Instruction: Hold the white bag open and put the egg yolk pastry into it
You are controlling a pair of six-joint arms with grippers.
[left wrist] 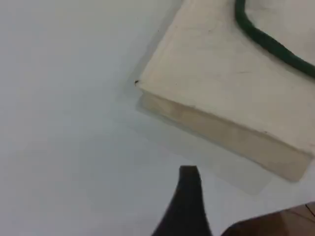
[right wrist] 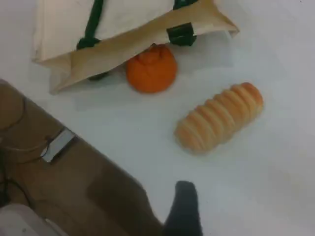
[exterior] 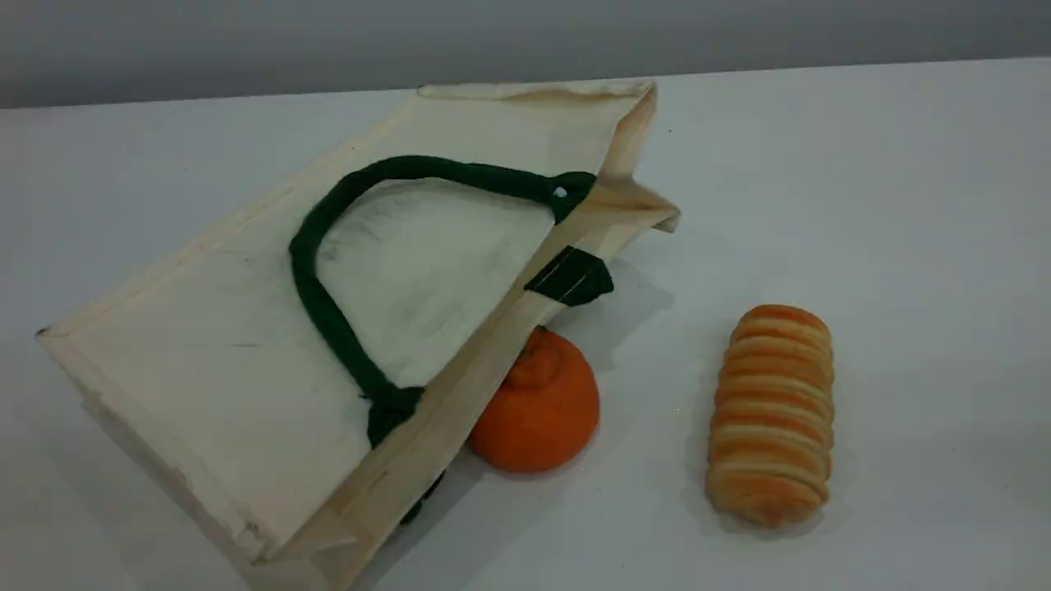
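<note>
The white bag [exterior: 246, 369] lies flat on the table at the left of the scene view, its mouth edge turned toward the lower right and one dark green handle [exterior: 312, 287] looped over its top side. The egg yolk pastry lies on the table at the right of the scene view. Neither arm shows in the scene view. In the left wrist view one dark fingertip [left wrist: 189, 196] hangs above bare table near a bag [left wrist: 221, 73] corner, with nothing in it. In the right wrist view a dark fingertip [right wrist: 184, 206] hovers near the table's edge, well apart from the bag [right wrist: 64, 24], also with nothing in it.
An orange fruit [exterior: 538, 410] [right wrist: 152, 71] sits against the bag's mouth edge, partly tucked under it. The long striped golden egg yolk pastry lies to its right. The table edge and brown floor [right wrist: 49, 172] show in the right wrist view.
</note>
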